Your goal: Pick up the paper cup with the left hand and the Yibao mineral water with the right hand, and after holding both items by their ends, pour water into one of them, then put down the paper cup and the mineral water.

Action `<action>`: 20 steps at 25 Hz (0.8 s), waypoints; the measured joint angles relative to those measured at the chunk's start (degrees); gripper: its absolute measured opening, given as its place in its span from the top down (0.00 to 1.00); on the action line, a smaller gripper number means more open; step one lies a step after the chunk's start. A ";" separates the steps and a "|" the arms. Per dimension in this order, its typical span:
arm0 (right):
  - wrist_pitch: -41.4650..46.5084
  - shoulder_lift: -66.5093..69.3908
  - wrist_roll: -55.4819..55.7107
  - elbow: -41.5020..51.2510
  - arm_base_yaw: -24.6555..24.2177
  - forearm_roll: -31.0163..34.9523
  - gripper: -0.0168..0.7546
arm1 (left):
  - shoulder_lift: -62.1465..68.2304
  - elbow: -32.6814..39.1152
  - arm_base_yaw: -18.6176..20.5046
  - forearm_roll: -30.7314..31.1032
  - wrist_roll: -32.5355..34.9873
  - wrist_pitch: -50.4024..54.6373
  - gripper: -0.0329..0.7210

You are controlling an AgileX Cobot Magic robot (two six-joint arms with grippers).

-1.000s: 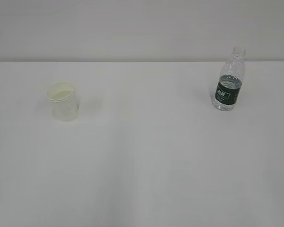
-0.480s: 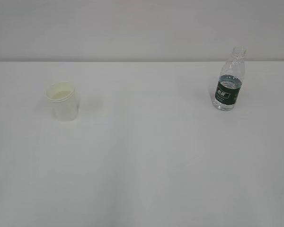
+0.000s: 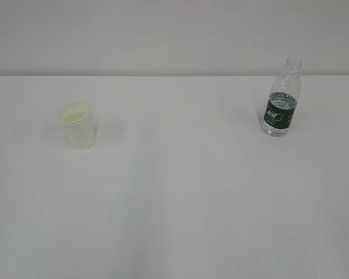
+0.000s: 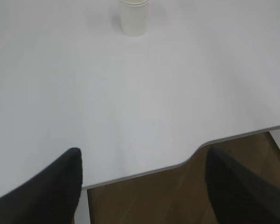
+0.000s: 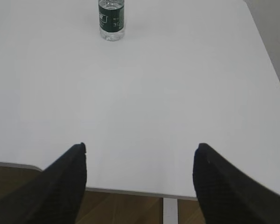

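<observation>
The white paper cup (image 3: 77, 125) stands upright on the left of the white table, and shows at the top of the left wrist view (image 4: 134, 17). The Yibao mineral water (image 3: 280, 100), a clear uncapped bottle with a dark green label, stands upright at the right; it shows at the top of the right wrist view (image 5: 111, 19). My left gripper (image 4: 142, 156) is open and empty, over the table's near edge, far from the cup. My right gripper (image 5: 140, 154) is open and empty, over the near edge, far from the bottle. Neither arm shows in the exterior view.
The white table (image 3: 180, 192) meets a pale wall at the back. Its curved front edge (image 4: 186, 161) and a white leg (image 5: 170, 211) show over a brown floor (image 4: 154, 196). The table's right edge (image 5: 266, 51) shows at the far right of the right wrist view.
</observation>
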 joint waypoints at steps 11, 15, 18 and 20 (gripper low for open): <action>-0.32 0.00 0.00 0.00 0.00 0.06 0.28 | 0.00 0.00 0.00 0.10 0.00 0.00 0.20; -0.53 0.00 0.00 0.00 0.00 0.14 0.28 | -2.33 0.00 0.00 0.10 0.00 0.00 0.24; -0.58 0.00 0.00 0.00 0.00 0.20 0.28 | -4.20 0.05 -0.10 0.10 0.09 -0.22 0.26; -0.58 0.00 0.00 0.00 0.00 0.30 0.28 | -4.20 0.05 -0.10 0.10 0.09 -0.22 0.26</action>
